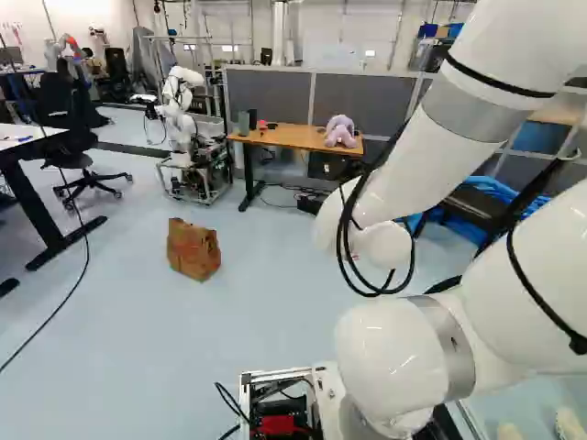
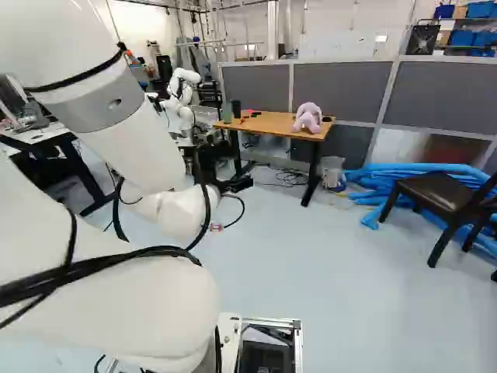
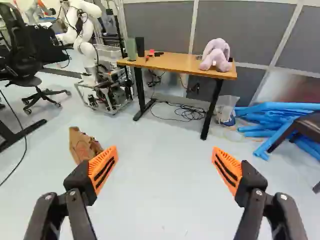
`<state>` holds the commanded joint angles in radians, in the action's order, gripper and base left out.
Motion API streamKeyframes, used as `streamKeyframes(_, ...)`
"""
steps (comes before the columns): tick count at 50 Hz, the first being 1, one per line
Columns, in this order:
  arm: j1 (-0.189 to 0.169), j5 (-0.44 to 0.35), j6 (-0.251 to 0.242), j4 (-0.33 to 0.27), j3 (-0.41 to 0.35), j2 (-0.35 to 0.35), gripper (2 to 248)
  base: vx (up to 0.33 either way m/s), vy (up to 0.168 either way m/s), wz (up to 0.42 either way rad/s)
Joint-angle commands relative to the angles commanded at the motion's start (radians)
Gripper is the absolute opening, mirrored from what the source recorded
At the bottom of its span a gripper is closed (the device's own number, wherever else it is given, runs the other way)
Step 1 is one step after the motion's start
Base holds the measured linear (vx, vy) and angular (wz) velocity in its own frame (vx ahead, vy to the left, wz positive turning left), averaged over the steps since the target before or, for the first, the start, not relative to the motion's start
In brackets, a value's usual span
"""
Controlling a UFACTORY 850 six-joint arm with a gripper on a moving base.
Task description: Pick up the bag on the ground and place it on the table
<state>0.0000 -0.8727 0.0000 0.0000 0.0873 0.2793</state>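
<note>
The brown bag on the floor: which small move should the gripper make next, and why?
Probably a small swing of the open gripper to the robot's left, toward the bag, because the wrist view shows the bag ahead but off to one side, not in line with the gripper's opening.

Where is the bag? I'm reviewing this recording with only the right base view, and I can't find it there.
Observer: The brown bag stands on the floor, well to the left of the arm in the left base view.
Operator: Thanks. I can't read the gripper from here. Open or shut?
Observer: Open; in the wrist view its two orange pads stand wide apart.
Operator: Does the bag lie in line with the gap between them?
Observer: No. In the wrist view it shows outside the gap, with one finger covering its lower edge.
</note>
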Motion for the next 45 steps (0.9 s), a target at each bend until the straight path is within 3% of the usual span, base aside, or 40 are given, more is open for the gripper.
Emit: streamKeyframes(45, 0.0, 0.0, 0.0, 0.0, 0.0, 0.0, 247, 0.039, 0.015, -0.005)
